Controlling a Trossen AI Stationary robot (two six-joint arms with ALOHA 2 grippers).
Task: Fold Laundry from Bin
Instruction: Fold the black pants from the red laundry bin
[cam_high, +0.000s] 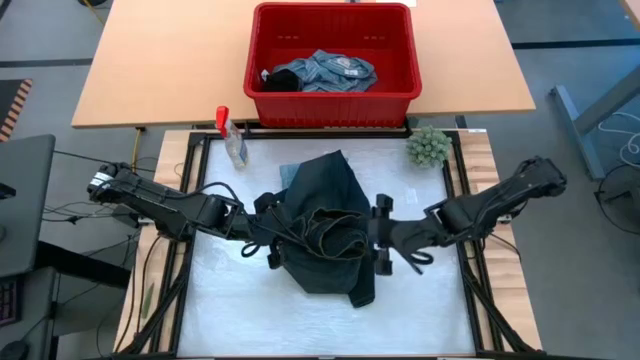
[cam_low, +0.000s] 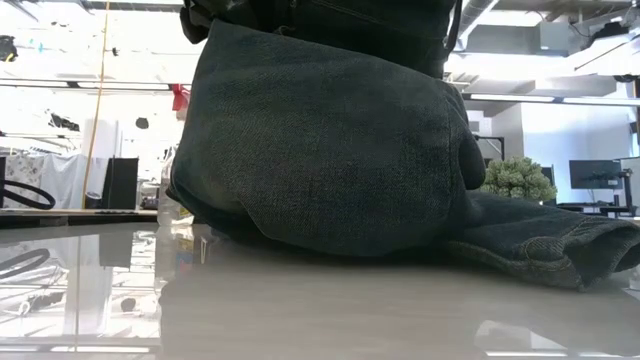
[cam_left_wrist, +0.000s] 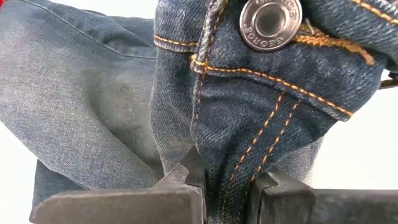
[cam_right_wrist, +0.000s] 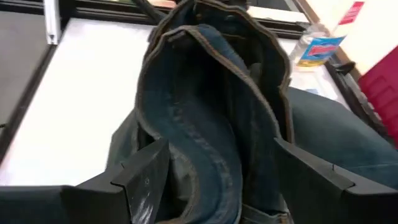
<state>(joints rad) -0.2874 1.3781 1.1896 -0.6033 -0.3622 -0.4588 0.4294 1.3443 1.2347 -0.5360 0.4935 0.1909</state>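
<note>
Showing only up close: jeans (cam_left_wrist: 261, 118) snap button (cam_left_wrist: 270, 22).

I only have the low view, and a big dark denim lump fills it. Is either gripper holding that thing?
Observer: Yes. The left gripper is shut on the jeans at the waistband, near the metal button.
Operator: And the right one?
Observer: The right gripper is open, with one finger on each side of the bunched waistband and not clamping it.
Operator: Anything in the bin?
Observer: The red bin holds a faded blue garment and a black garment.
</note>
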